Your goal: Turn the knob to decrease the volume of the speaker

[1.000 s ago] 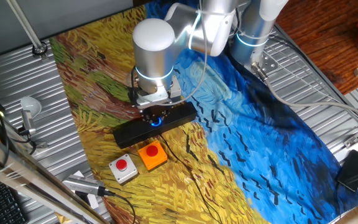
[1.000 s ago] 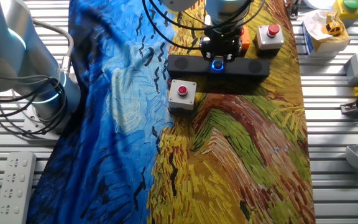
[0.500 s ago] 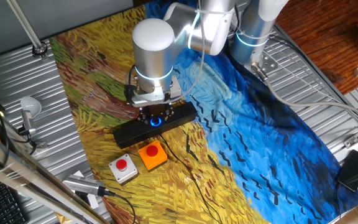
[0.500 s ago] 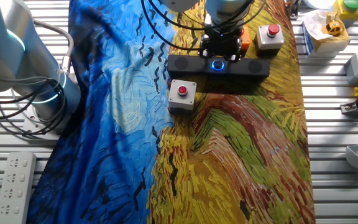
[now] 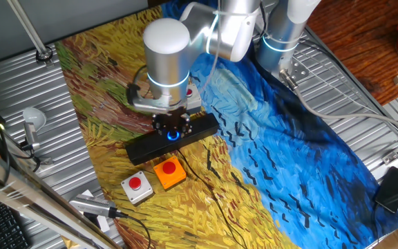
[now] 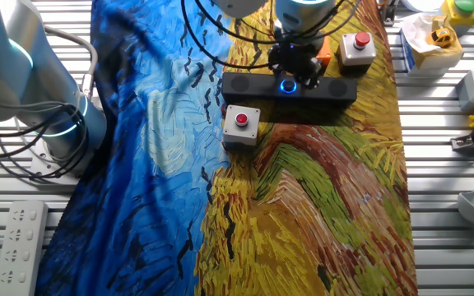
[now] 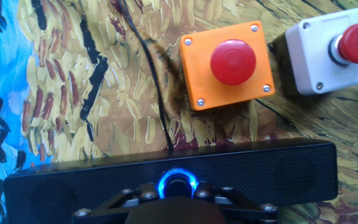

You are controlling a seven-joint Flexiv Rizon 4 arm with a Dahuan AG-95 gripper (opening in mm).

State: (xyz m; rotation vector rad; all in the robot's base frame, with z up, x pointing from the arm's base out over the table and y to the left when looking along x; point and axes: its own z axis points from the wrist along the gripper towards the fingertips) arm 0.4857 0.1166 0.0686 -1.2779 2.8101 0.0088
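The speaker (image 5: pixel 140 146) is a long black bar lying on the painted cloth; it also shows in the other fixed view (image 6: pixel 340 89) and the hand view (image 7: pixel 272 168). Its knob (image 5: pixel 173 135) glows blue at the bar's middle, and shows in the other fixed view (image 6: pixel 287 85) and the hand view (image 7: pixel 178 185). My gripper (image 5: pixel 172 128) points straight down on the knob. In the hand view the gripper (image 7: pixel 178 194) has its fingers partly open on either side of the lit ring. In the other fixed view the gripper (image 6: pixel 293 72) does not hide the knob.
An orange box with a red button (image 7: pixel 227 64) and a grey box with a red button (image 7: pixel 334 50) sit just beyond the speaker. A black cable (image 7: pixel 151 81) runs from the bar. Another grey button box (image 6: pixel 241 123) stands on the speaker's other side.
My hand has turned about its own axis while staying on the knob. The speaker and the button boxes have not moved.
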